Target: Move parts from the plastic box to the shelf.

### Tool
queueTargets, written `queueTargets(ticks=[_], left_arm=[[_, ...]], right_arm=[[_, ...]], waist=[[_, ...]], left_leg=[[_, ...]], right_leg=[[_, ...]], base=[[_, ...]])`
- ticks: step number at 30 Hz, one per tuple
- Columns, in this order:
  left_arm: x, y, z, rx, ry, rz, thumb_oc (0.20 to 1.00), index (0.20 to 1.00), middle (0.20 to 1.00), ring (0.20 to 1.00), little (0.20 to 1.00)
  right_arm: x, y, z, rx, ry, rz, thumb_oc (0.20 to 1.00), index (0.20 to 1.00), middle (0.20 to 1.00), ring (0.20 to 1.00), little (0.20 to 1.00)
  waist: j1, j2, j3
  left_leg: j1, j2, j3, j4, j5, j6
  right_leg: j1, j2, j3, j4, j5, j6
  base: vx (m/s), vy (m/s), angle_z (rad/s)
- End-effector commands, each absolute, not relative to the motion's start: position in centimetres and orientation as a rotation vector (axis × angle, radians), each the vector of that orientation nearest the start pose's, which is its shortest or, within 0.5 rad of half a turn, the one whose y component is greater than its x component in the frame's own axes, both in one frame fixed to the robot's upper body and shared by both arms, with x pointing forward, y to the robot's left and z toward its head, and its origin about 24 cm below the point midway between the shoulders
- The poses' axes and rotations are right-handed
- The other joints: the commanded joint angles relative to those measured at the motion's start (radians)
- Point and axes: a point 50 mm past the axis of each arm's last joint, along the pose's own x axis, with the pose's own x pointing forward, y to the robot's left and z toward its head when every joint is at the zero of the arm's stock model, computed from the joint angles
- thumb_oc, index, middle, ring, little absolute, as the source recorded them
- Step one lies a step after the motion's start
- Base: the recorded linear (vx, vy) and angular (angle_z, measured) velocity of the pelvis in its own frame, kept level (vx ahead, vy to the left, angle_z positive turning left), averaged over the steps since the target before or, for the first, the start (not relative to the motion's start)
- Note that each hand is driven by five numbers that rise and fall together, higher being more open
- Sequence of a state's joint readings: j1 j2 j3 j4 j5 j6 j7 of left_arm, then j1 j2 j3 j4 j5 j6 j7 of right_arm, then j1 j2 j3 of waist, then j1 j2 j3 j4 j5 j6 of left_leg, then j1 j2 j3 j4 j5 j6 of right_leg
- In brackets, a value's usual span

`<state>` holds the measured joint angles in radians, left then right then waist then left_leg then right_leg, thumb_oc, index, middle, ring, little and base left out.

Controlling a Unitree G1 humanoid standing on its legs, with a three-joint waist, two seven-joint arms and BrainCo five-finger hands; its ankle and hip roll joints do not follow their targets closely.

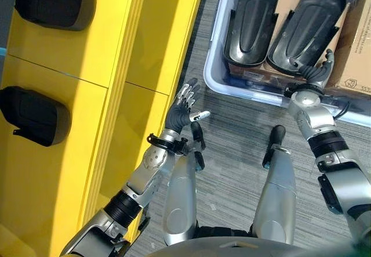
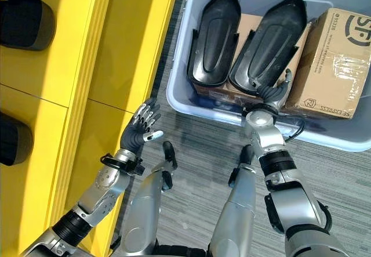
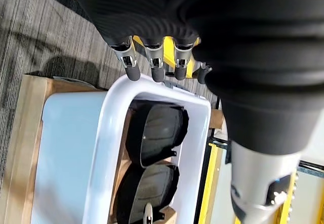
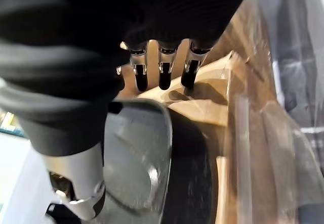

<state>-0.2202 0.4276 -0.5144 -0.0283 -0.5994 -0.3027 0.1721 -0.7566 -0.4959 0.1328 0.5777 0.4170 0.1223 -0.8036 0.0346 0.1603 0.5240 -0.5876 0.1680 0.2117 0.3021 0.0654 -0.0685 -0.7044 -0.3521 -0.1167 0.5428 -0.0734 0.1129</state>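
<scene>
Parts (image 2: 272,39) are sitting in the plastic box (image 2: 179,103), upper right; your right hand (image 2: 269,94) is reaching in, fingers loosely extended, risking snagging the neighbouring cardboard box (image 2: 333,65).

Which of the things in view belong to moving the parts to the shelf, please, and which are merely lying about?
Part of the job:
two black parts in the plastic box
yellow shelf, with two black parts already on it
right hand, reaching for a part in the box
left hand, open and empty

Lying about:
cardboard box inside the plastic box
</scene>
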Motion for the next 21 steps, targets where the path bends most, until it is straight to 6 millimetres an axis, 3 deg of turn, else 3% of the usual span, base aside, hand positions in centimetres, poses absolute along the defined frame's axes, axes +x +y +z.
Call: queueTargets(ticks=[1, 9, 17, 21], left_arm=[[25.5, 11.6, 11.7, -0.223, -0.355, -0.389, 1.0, 1.0, 1.0, 1.0, 1.0], [25.5, 11.5, 11.5, -0.211, -0.342, -0.403, 1.0, 1.0, 1.0, 1.0, 1.0], [25.6, 11.8, 11.5, -0.195, -0.334, -0.418, 1.0, 1.0, 1.0, 1.0, 1.0], [25.4, 12.0, 11.5, -0.195, -0.33, -0.424, 1.0, 1.0, 1.0, 1.0, 1.0]], right_arm=[[37.0, -25.7, 19.0, 0.011, -0.191, -0.811, 1.0, 1.0, 1.0, 1.0, 1.0], [37.4, -26.9, 19.5, 0.167, -0.159, -0.822, 1.0, 1.0, 1.0, 1.0, 1.0], [38.0, -27.8, 22.0, 0.135, -0.16, -0.839, 1.0, 1.0, 1.0, 1.0, 1.0], [37.9, -28.9, 22.7, 0.009, -0.145, -0.869, 1.0, 1.0, 1.0, 1.0, 1.0]], waist=[[0.019, 0.01, -0.004], [0.035, 0.016, -0.004], [0.053, 0.023, -0.004], [0.059, 0.026, -0.004]], left_leg=[[-0.03, -0.074, -0.017, 0.068, -0.147, 0.053], [-0.088, -0.074, -0.023, 0.112, -0.16, 0.058], [-0.161, -0.074, -0.039, 0.169, -0.176, 0.061], [-0.178, -0.075, -0.046, 0.186, -0.182, 0.064]], right_leg=[[0.003, 0.108, -0.032, 0.097, -0.124, -0.078], [-0.046, 0.104, -0.038, 0.145, -0.142, -0.088], [-0.113, 0.1, -0.038, 0.213, -0.167, -0.101], [-0.127, 0.095, -0.04, 0.231, -0.173, -0.103]], base=[[0.0, 0.0, 0.0], [0.0, 0.0, 0.0], [0.01, -0.011, 0.02], [0.0, -0.011, 0.02]])
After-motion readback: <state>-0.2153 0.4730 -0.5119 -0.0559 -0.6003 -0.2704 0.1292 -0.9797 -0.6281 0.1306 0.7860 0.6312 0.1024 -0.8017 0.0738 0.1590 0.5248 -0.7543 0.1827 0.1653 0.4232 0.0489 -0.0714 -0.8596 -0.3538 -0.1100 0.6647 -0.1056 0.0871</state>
